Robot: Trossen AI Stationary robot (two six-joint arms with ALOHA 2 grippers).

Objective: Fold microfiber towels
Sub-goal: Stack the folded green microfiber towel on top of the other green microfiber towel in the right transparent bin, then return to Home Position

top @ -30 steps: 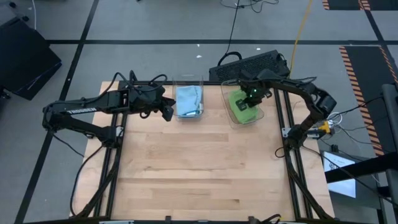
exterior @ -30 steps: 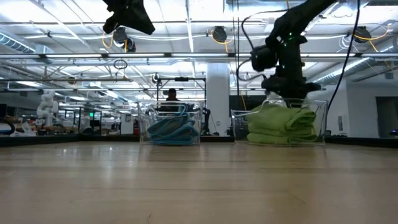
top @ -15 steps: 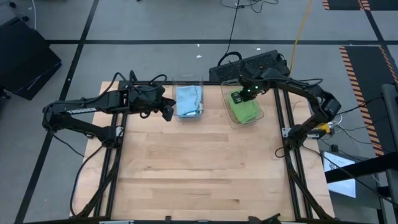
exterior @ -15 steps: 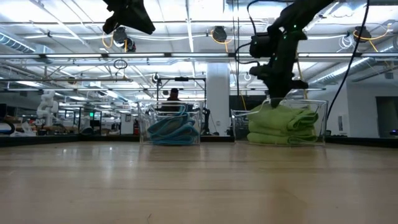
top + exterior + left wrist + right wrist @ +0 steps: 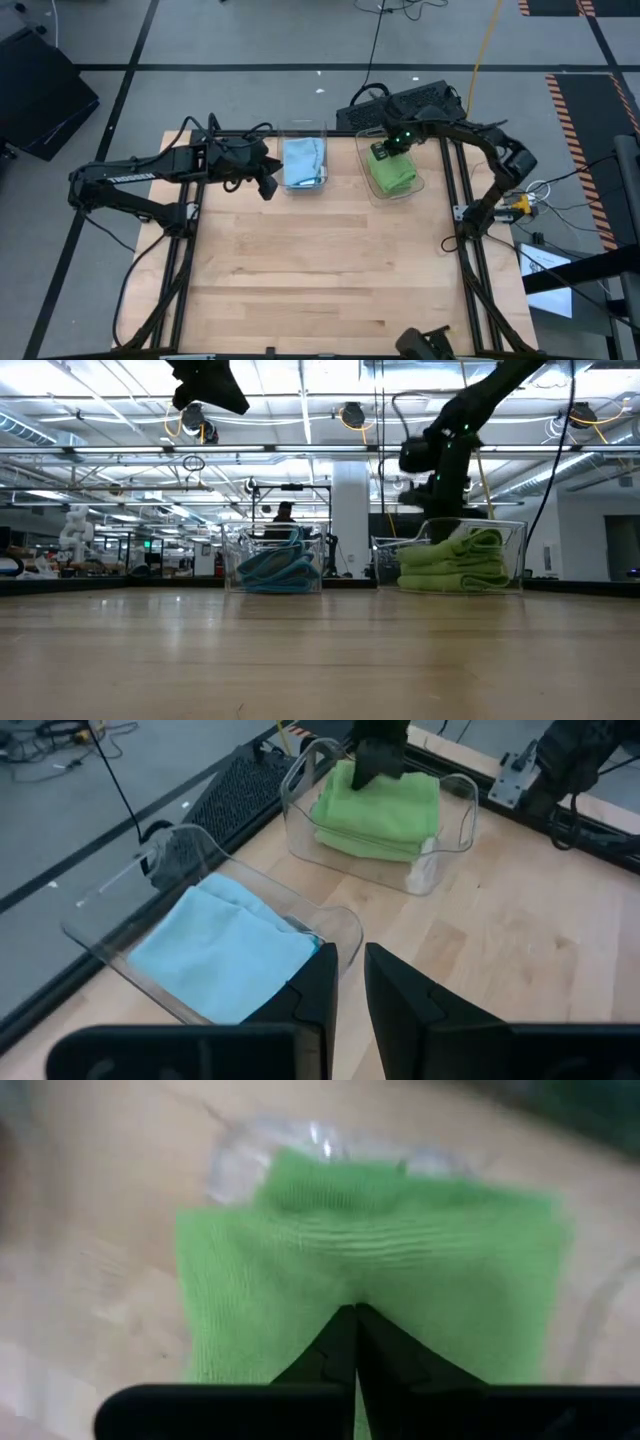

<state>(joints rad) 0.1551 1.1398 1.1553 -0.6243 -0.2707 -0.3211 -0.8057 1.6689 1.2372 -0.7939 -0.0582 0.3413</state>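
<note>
Green microfiber towels sat stacked in clear bin; right gripper over stack, fingers closed, apparently pressing on top towel. Next: draw away, leaving towels in bin.

White lettering runs along the left arm at nine o'clock, but it cannot be read.

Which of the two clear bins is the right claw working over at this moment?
The bin of lime green towels, toward the table's right. The right claw sits at its far edge, fingers shut. The bin of light blue towels lies beside the waiting left claw.
</note>
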